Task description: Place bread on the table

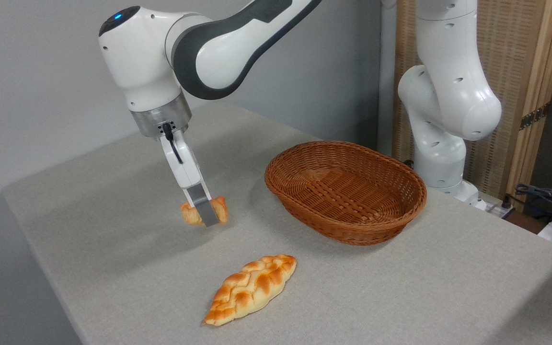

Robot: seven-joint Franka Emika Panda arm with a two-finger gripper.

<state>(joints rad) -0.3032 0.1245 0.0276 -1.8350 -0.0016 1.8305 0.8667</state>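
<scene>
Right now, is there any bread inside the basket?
No, the basket is empty; the bun is in the pincer and the braided loaf lies on the table.

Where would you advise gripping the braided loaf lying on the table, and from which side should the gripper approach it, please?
I would grip the braided loaf across its thick middle, coming straight down from above. It lies flat on the table with tapered, pointed ends, so the middle probably gives the fingers the most to bear on. Its sides are clear: the basket and the gripper, shut on the bread, stand well away.

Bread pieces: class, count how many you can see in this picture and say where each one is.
2. The bread is clamped in the gripper above the table; the braided loaf lies near the front.
</scene>
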